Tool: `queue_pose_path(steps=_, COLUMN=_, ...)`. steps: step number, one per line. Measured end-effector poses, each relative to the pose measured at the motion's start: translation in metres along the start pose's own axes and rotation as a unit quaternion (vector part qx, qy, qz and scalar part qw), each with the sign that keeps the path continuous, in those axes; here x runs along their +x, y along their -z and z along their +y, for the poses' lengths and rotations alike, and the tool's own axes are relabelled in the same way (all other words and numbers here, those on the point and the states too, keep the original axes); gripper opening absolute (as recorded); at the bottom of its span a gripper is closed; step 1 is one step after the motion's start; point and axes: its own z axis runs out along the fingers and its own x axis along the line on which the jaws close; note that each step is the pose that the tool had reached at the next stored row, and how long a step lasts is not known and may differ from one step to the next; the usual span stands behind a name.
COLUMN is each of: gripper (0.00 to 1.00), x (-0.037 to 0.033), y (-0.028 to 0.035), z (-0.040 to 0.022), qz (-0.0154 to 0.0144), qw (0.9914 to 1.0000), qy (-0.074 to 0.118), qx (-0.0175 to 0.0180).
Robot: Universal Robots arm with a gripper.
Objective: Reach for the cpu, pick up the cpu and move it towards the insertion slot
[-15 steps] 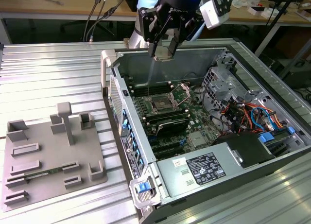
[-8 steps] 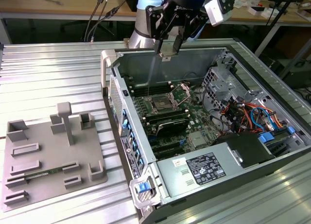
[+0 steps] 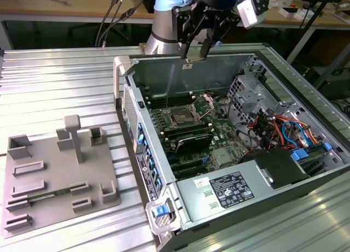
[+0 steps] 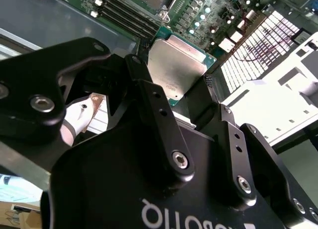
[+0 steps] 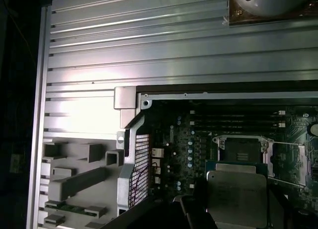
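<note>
Black end effector [image 4: 186, 97] pinches the thin silvery square cpu [image 4: 179, 67]; keep it level above the silver-framed insertion slot [image 3: 180, 118].

My gripper [image 3: 196, 51] is black, and the arm joint behind it is silver with a pale blue cap. The cpu [image 4: 176, 70] between my fingers has a silvery-grey top and a thin green rim; in the first wrist view it [image 5: 237, 198] looks dull grey. The insertion slot [image 3: 180, 119] has a shiny silver frame and a dark centre, set on a green board [image 3: 219, 137] dotted with small pale parts. The computer case [image 3: 164, 77] is grey metal with blue clips, and red, blue and orange cables. The fixture plate [image 3: 54, 175] is plain grey. The table [image 3: 54, 88] is silver with long ridged stripes.
</note>
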Motion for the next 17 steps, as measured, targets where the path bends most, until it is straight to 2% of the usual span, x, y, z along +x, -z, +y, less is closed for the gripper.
queue_pose_path(steps=17, gripper=0.55, x=-0.0038, y=0.0, z=0.0, qz=0.0, qw=1.0, qy=0.0, qx=0.0)
